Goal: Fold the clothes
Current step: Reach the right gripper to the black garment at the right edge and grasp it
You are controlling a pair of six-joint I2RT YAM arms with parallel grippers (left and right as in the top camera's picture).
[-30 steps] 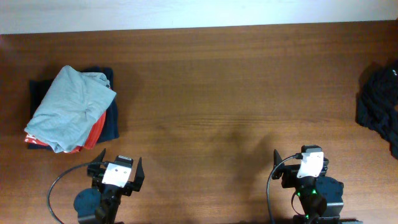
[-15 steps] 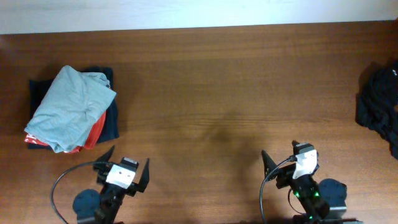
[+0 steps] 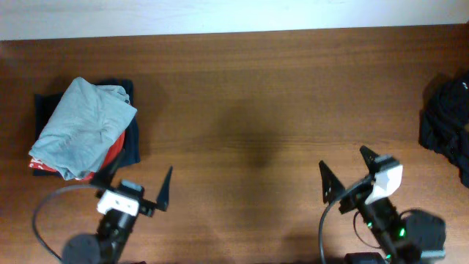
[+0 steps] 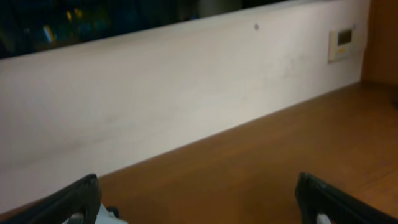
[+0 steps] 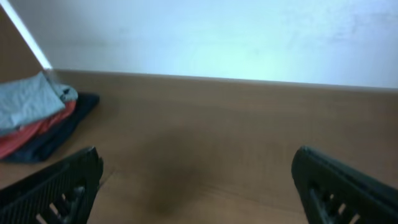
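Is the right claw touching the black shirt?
Apart. The overhead view shows table between the right gripper and the black shirt.

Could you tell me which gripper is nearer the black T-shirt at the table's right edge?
Right. The right gripper is left of the black T-shirt, nearer the robot; the left gripper is far across the table by the folded pile.

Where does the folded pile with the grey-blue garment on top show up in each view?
Overhead: folded pile on the left side of the table.
Left wrist: not clearly visible.
Right wrist: pile at the left edge.
Shared landmark: white wall along the table's far edge.
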